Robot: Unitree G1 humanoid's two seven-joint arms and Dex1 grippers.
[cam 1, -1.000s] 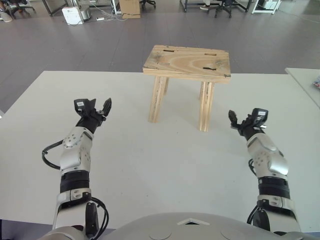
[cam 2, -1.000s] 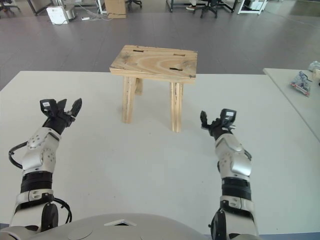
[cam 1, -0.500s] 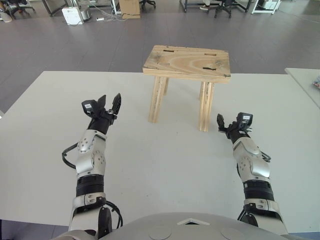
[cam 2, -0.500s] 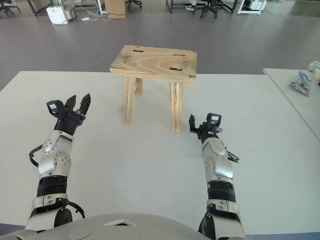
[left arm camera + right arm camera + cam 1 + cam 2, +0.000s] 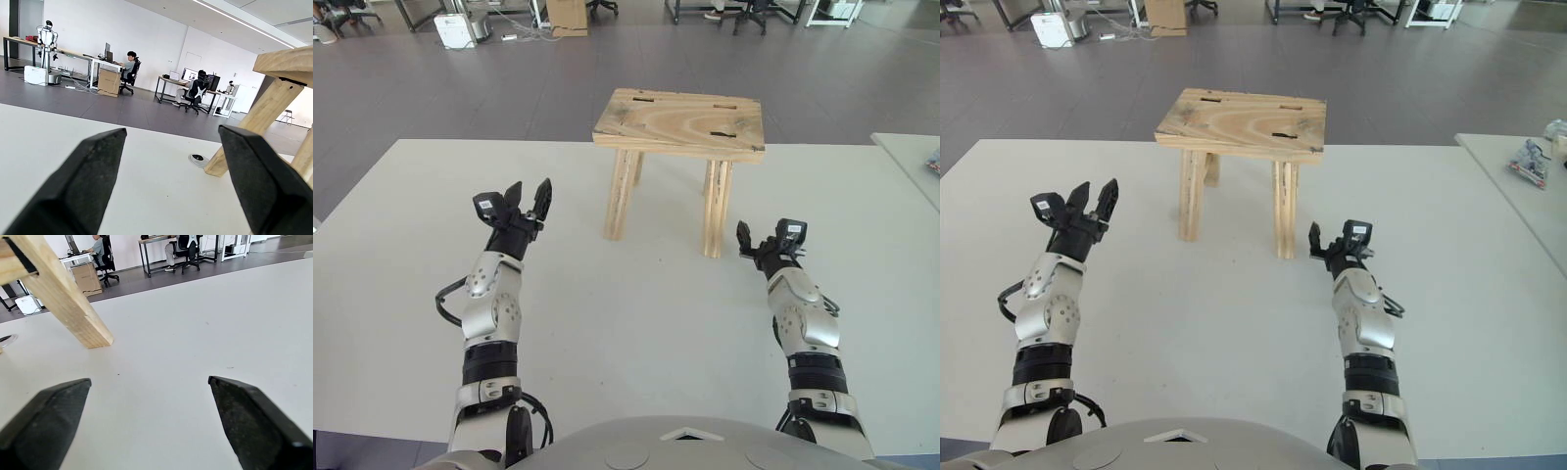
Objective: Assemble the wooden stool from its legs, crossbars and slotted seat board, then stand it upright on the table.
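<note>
White counter (image 5: 607, 333), office floor behind. The stool (image 5: 680, 122) stands upright at upper centre, so assembly looks finished. Left end effector (image 5: 530, 189) at mid-left and right end effector (image 5: 754, 238) at mid-right are both released (holding nothing). Next move is probably just backing away without bumping it.

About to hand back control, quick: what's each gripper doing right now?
Left gripper: open, holding nothing, left of the stool.
Right gripper: open, holding nothing, right of the stool.

We hold both arms extended forward, well apart, elbows bent. Our left gripper (image 5: 530, 188) tilts upward, jaws spread wide. Our right gripper (image 5: 759, 238) points ahead, jaws likewise wide apart.
</note>
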